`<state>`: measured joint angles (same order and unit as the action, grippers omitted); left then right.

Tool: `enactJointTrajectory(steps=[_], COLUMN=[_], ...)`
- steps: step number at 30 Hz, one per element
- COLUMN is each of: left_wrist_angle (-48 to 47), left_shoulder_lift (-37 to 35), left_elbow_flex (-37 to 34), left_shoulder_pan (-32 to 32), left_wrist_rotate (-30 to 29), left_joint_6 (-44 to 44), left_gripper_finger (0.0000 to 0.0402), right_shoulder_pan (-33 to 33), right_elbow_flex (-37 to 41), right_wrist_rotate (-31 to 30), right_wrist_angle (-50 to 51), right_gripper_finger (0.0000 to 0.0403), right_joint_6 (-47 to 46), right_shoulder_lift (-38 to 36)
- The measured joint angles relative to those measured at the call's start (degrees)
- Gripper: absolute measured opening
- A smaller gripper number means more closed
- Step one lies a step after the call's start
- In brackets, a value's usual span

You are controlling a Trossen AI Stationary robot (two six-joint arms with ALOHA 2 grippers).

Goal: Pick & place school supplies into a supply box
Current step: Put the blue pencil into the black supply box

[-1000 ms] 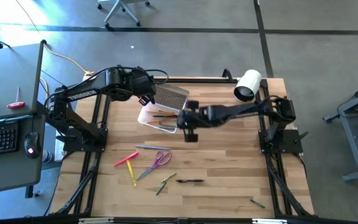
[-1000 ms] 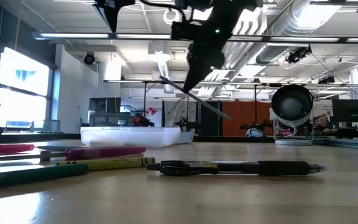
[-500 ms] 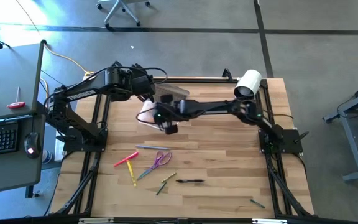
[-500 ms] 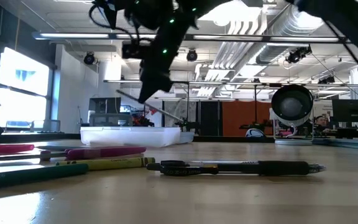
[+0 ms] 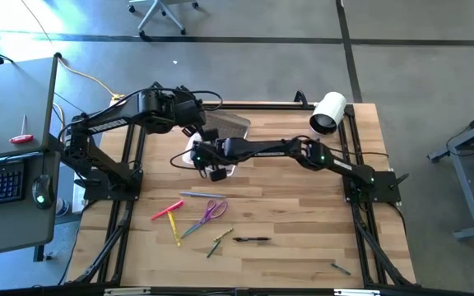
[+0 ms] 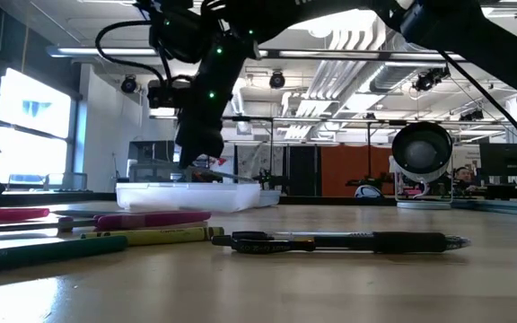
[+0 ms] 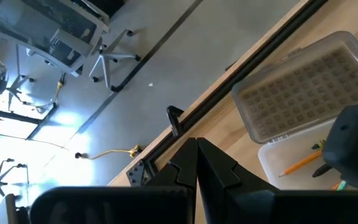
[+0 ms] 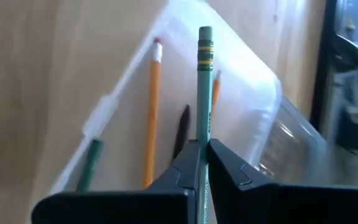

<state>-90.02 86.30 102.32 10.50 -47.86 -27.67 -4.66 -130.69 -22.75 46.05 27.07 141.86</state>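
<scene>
The clear supply box lies open on the table's far left, its ribbed lid tipped back. Inside it lie an orange pencil, a dark pen and a green one. My right gripper hangs low over the box, shut on a green pencil. My left gripper stays raised at the box's far left, shut on nothing. More school supplies lie nearer: a pink marker, purple scissors and a black pen. My right gripper pinches the green pencil's shaft between its two fingers. The fingers slant down from the table's right and cross the pencil. Its eraser end sticks out ahead of the fingertips, over the open box and clear of it.
A large white roll lies at the table's far right corner. A yellow marker, a green pencil and a small pen lie toward the near edge. The right half of the tabletop is bare wood.
My right gripper has swept toward the table's left edge and sunk, rolling at the wrist, and has carried the green pencil from beside the box to low over it. It has stayed shut on the pencil.
</scene>
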Motion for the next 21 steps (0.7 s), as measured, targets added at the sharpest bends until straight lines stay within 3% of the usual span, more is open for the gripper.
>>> enactJointTrajectory(steps=[4,6,10,12,21], left_wrist_angle=[0.0,0.0,0.0,0.0,0.0], left_shoulder_lift=[0.0,0.0,0.0,0.0,0.0], left_elbow_flex=[0.0,0.0,0.0,0.0,0.0], left_shoulder_pan=[0.0,0.0,0.0,0.0,0.0], left_wrist_rotate=[-0.1,-0.1,-0.1,-0.1,3.8], left_joint_6=[0.3,0.3,0.3,0.3,0.2], left_gripper_finger=[0.0046,0.0046,0.0046,0.0046,0.0046], right_shoulder_pan=[0.7,0.6,0.0,-0.2,-1.0], right_elbow_flex=[0.0,0.0,0.0,0.0,0.0], right_wrist_rotate=[-6.5,-3.5,8.2,10.1,3.3], right_wrist_angle=[0.4,0.9,0.5,-0.6,-2.0], right_gripper_finger=[0.0003,0.0002,0.0004,0.0003,0.0028], right_joint_6=[1.3,-0.3,-3.1,-3.1,-6.1], right_shoulder_lift=[0.0,0.0,0.0,0.0,0.0])
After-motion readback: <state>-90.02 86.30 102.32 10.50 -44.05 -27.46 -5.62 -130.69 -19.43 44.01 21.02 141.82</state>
